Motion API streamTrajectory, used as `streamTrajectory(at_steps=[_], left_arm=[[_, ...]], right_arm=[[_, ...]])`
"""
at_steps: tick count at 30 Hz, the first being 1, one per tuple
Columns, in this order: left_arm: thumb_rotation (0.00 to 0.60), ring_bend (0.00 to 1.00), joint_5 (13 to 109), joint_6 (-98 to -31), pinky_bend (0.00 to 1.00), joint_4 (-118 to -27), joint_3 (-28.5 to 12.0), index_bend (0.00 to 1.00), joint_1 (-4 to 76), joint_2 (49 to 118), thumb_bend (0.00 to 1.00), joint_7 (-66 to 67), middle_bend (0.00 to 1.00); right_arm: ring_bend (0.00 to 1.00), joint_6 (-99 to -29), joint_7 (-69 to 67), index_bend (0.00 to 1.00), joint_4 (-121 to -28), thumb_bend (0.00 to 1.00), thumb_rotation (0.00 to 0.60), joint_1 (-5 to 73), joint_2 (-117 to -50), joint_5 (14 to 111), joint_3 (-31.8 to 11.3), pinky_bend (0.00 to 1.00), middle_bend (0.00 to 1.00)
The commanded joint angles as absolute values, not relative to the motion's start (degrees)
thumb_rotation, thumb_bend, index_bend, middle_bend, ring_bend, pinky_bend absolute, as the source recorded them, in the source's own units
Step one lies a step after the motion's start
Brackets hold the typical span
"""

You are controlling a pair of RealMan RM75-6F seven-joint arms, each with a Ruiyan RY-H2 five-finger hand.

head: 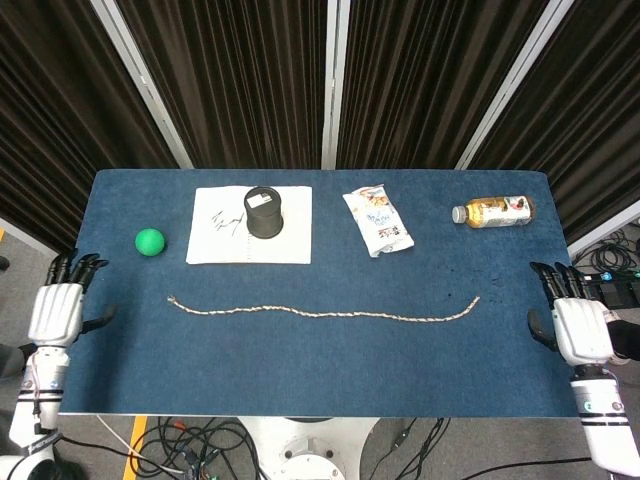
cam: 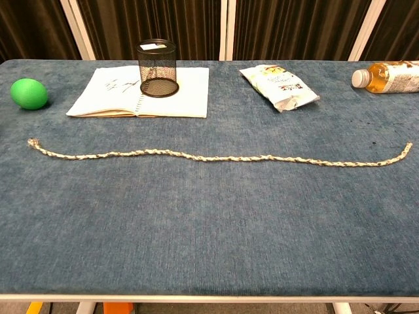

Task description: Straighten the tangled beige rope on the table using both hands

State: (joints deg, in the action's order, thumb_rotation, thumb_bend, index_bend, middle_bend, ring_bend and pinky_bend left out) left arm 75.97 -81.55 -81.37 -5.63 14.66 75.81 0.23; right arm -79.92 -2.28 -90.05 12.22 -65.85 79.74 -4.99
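The beige rope (head: 320,313) lies stretched out left to right across the middle of the blue table (head: 320,360), nearly straight with a slight upward curl at its right end; it also spans the chest view as a long line (cam: 216,156). My left hand (head: 58,308) hangs off the table's left edge, fingers apart, holding nothing. At the right edge my right hand (head: 577,325) is likewise off the rope, fingers spread. Neither hand touches the rope. The chest view shows no hand.
Behind the rope sit a green ball (head: 149,241), an open notebook (head: 250,238) with a black mesh cup (head: 265,213) on it, a snack packet (head: 378,220) and a lying bottle (head: 493,211).
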Motion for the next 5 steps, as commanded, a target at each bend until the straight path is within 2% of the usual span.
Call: streamTrajectory(at_steps=[1, 5], left_arm=[[0.6, 0.0, 75.8, -85.7, 0.0, -85.7, -4.5, 0.22, 10.8, 73.0, 0.18, 2.6, 0.14], [0.6, 0.0, 77.0, -88.5, 0.0, -88.7, -3.3, 0.23, 8.4, 72.3, 0.18, 4.5, 0.14]], right_arm=[[0.0, -82.9, -2.0, 0.09, -92.8, 0.46, 0.6, 9.6, -63.9, 81.5, -3.7, 0.0, 0.1], [0.0, -84.6, -1.3, 0.1, -93.9, 0.46, 0.6, 8.3, -63.8, 82.8, -3.1, 0.0, 0.1]])
